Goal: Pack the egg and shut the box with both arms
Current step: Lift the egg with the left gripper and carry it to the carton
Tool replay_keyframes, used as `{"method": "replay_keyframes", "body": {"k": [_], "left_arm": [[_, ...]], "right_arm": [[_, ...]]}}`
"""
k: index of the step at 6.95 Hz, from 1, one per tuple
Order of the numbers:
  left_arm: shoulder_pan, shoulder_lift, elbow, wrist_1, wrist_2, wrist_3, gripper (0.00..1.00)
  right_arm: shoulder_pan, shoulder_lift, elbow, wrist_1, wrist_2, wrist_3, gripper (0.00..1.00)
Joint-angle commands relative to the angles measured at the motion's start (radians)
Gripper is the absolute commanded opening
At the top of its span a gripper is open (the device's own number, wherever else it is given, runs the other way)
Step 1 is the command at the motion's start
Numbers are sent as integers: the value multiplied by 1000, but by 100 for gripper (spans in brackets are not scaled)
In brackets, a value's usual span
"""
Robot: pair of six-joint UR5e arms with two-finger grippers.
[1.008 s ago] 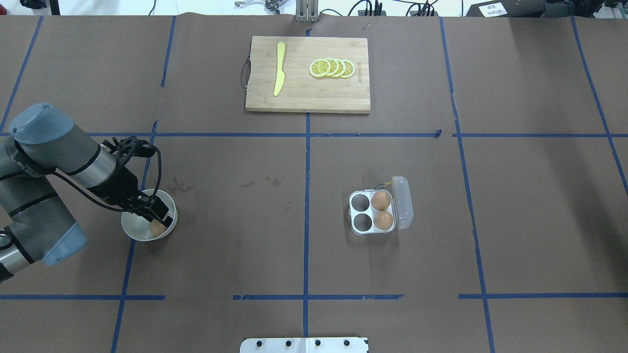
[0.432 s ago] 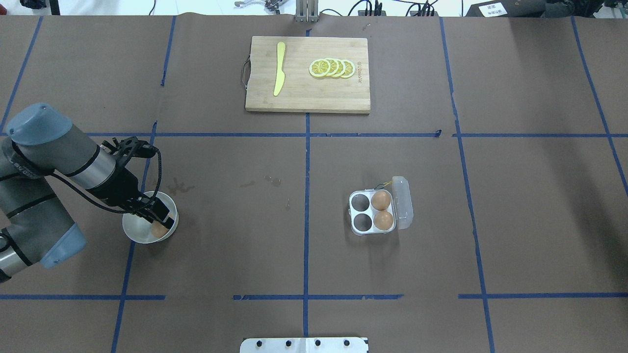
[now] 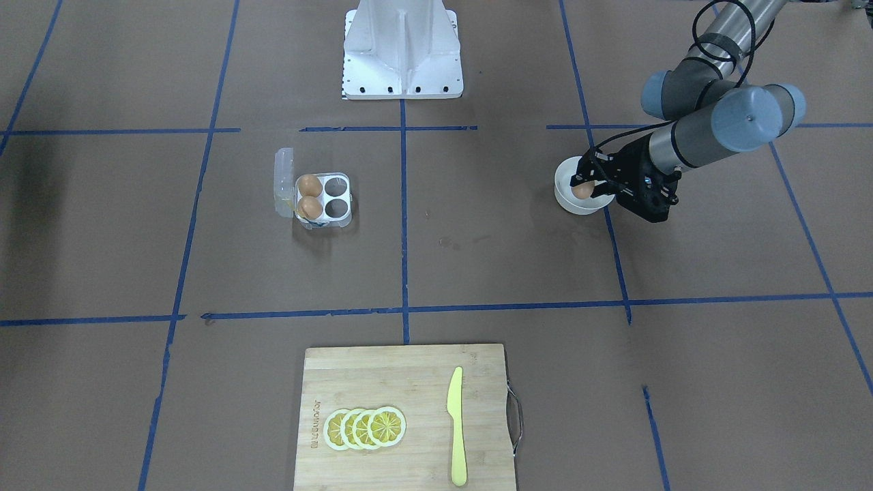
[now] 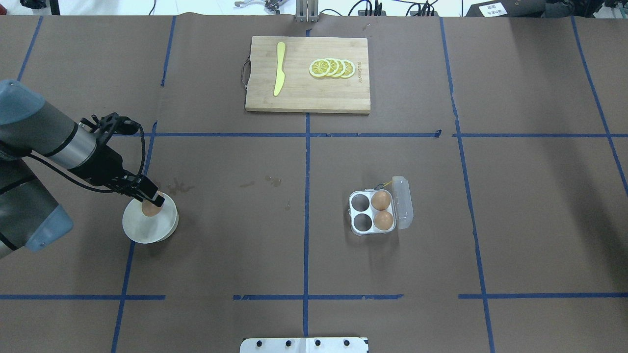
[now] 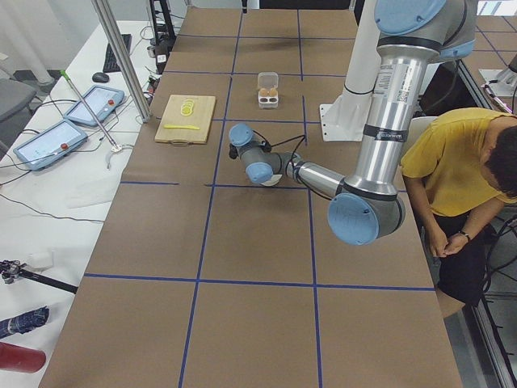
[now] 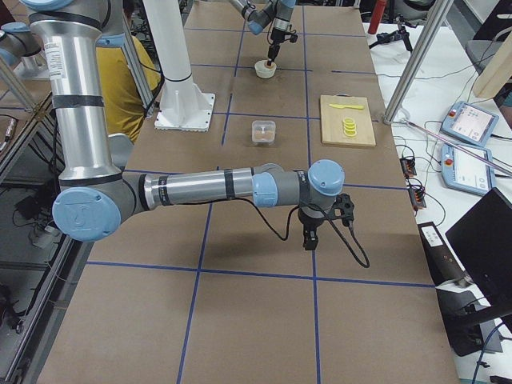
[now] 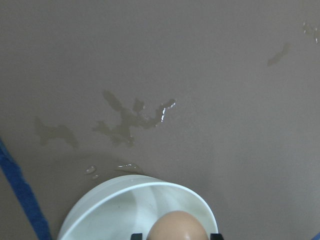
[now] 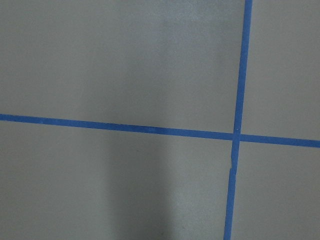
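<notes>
My left gripper (image 4: 150, 203) is shut on an orange-brown egg (image 4: 147, 210) and holds it just above the white bowl (image 4: 144, 228). The front-facing view shows the same grip (image 3: 585, 185) on the egg (image 3: 582, 193), and the left wrist view shows the egg (image 7: 176, 226) between the fingertips. The clear box (image 4: 363, 212) stands right of centre with its lid (image 4: 403, 203) open. Two eggs (image 4: 380, 200) fill its right cups and the left cups are empty. My right gripper (image 6: 309, 242) shows only in the exterior right view, low over bare table; I cannot tell whether it is open.
A wooden cutting board (image 4: 307, 73) with a yellow knife (image 4: 279, 68) and lemon slices (image 4: 332, 67) lies at the far middle. The white pedestal (image 3: 402, 48) stands at the robot's side. Wet stains (image 7: 132, 117) mark the paper beyond the bowl.
My left gripper has risen a little with the egg in it. The bowl now shows more of its inside.
</notes>
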Motion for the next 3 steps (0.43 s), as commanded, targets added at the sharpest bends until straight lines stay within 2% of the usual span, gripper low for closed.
{"method": "replay_keyframes", "body": {"k": [1, 3], "left_arm": [[-31, -50, -28, 64, 0, -5, 0], [18, -212, 1, 93, 6, -101, 0]], "right_arm": [[0, 5, -2, 1, 2, -3, 100], [0, 5, 9, 8, 3, -1, 100]]}}
